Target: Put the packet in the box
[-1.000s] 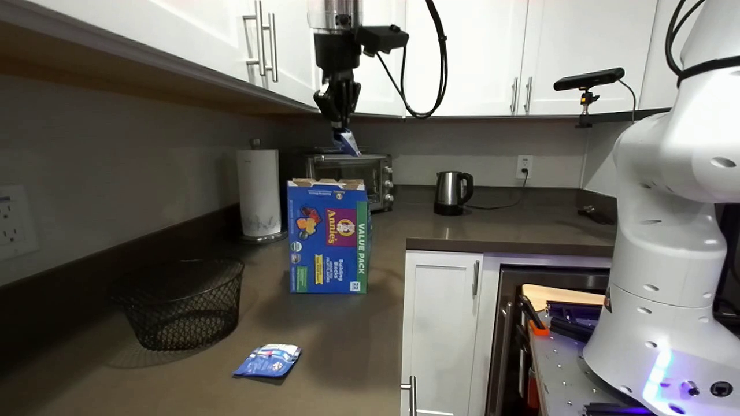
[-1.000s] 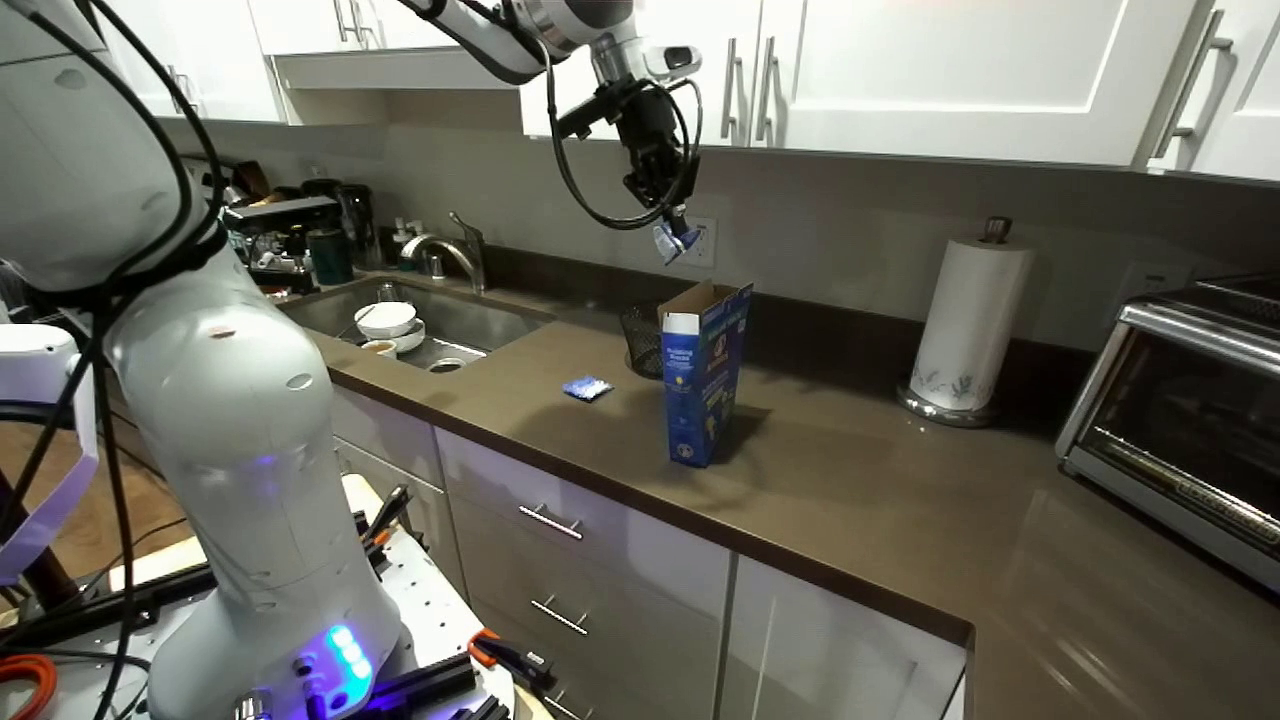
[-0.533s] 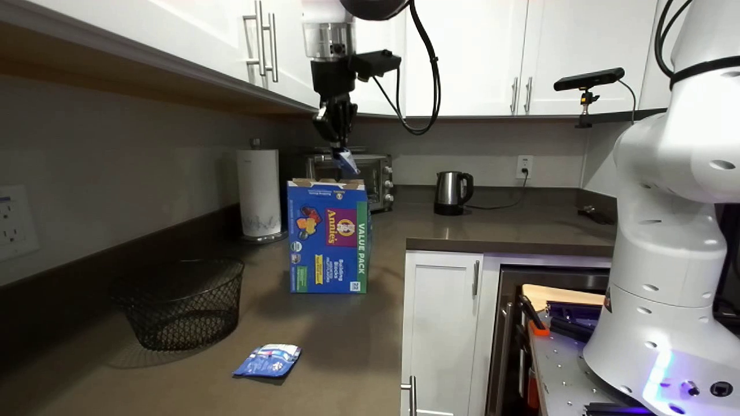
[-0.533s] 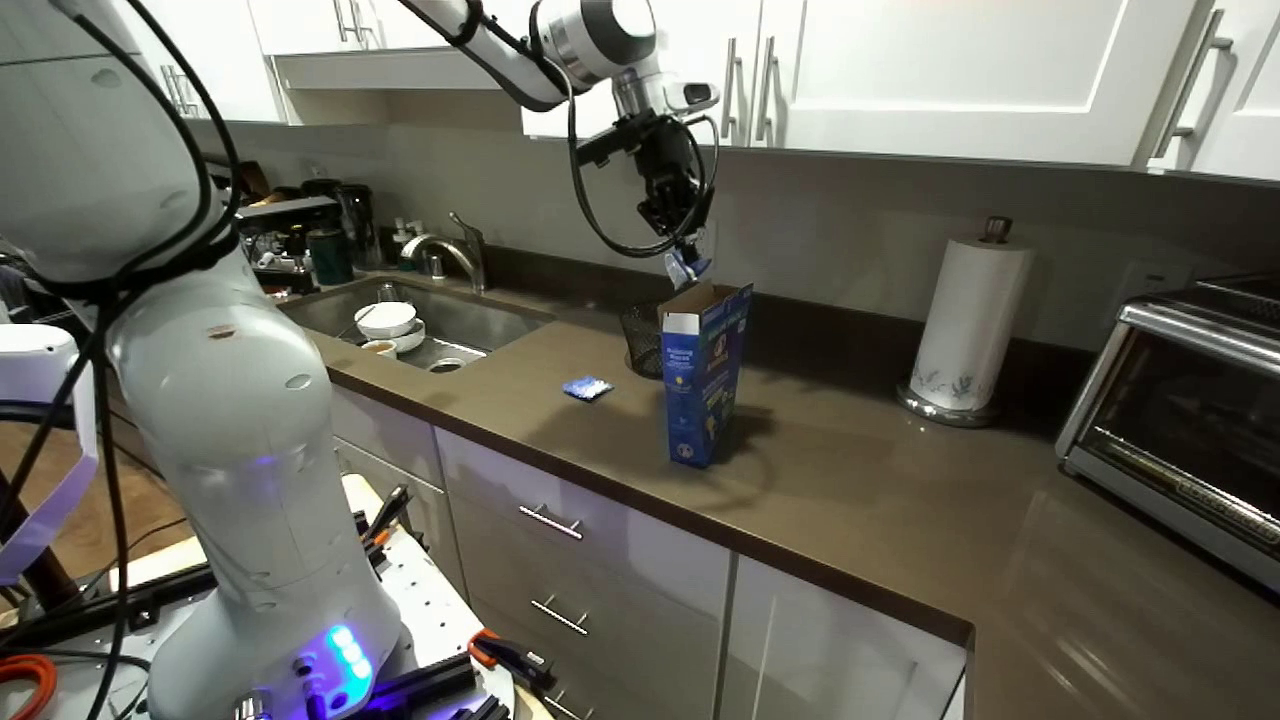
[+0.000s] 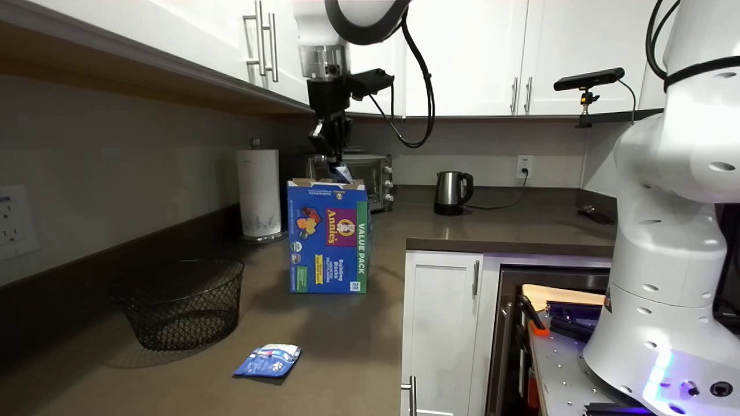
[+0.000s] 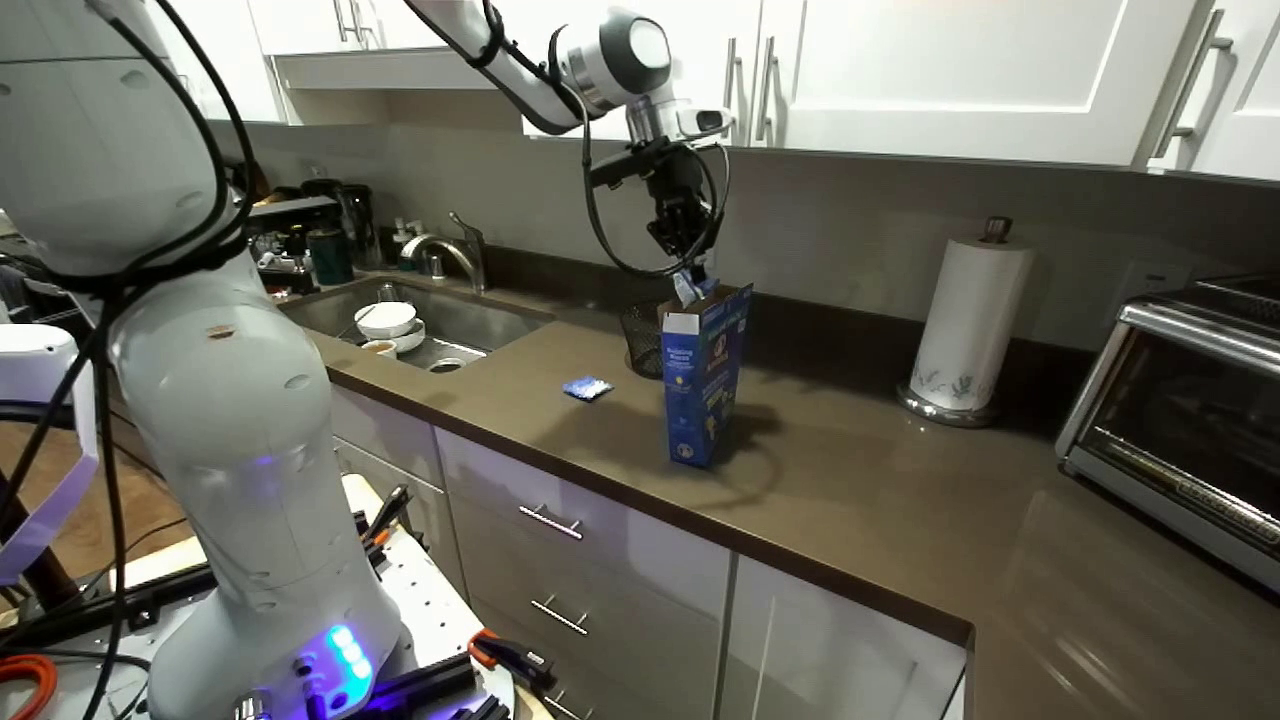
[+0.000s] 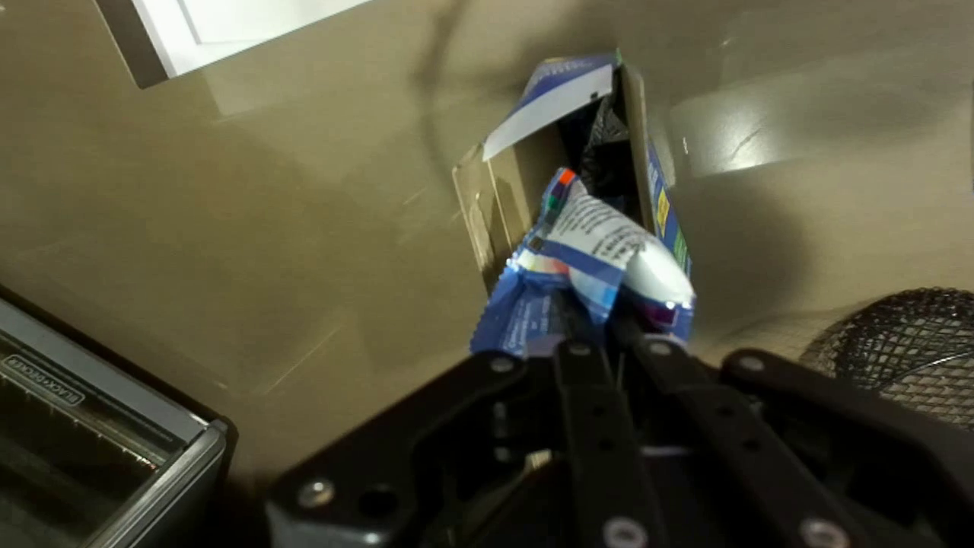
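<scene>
My gripper [image 5: 335, 160] is shut on a crumpled blue and white packet [image 5: 342, 173], which hangs below the fingertips. In the wrist view, the fingers [image 7: 597, 312] pinch the packet [image 7: 593, 240], and it covers part of the box's opening. The tall blue box [image 5: 328, 237] stands upright on the counter with its top open. In an exterior view, the packet [image 6: 692, 288] is at the height of the box's [image 6: 703, 385] top rim; I cannot tell whether its tip is inside. A second, similar packet [image 5: 269, 361] lies flat on the counter.
A black wire basket [image 5: 185, 306] stands on the counter near the wall. A paper towel roll [image 5: 259, 193] and a toaster oven [image 5: 376, 179] are behind the box. Upper cabinets [image 5: 462, 58] hang above. The box's cardboard flaps [image 7: 548, 114] stick up around its opening.
My gripper has moved down with the packet in it, from well above the box to the level of its top opening. The box, second packet and basket have not moved.
</scene>
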{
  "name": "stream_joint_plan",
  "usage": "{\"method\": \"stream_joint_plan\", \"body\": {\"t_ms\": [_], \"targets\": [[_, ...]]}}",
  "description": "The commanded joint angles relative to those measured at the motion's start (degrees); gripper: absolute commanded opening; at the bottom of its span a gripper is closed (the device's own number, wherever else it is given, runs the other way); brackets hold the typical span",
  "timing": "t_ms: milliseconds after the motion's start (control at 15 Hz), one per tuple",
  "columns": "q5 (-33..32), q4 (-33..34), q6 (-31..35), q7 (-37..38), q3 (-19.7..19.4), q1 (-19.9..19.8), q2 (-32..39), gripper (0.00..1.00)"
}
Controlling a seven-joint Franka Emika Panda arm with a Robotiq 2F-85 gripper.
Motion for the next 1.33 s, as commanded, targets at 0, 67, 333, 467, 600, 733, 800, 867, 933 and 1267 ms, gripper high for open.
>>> {"method": "stream_joint_plan", "body": {"t_ms": [0,67,333,467,600,733,800,867,933,1267], "targets": [[-0.8,0.6,0.3,-1.8,-0.2,-0.5,0.8,0.32],[-0.6,0.5,-0.4,-1.8,-0.2,-0.4,0.4,0.32],[0.5,-0.5,-2.1,-2.9,0.3,0.2,-2.1,0.56],[1.3,-0.9,-3.2,-4.1,0.7,0.7,-3.2,0.69],[3.4,-1.3,-4.2,-6.7,1.1,1.5,-4.2,0.81],[5.2,-2.2,-4.4,-9.2,1.6,2.4,-4.9,0.94],[6.0,-2.8,-4.3,-10.2,1.9,2.9,-5.1,0.98],[6.8,-3.3,-4.2,-11.3,2.2,3.4,-5.2,1.0],[8.0,-3.9,-4.0,-12.8,2.4,4.0,-5.2,1.0],[14.7,-6.4,-4.6,-21.4,3.3,6.8,-4.4,1.0]]}}
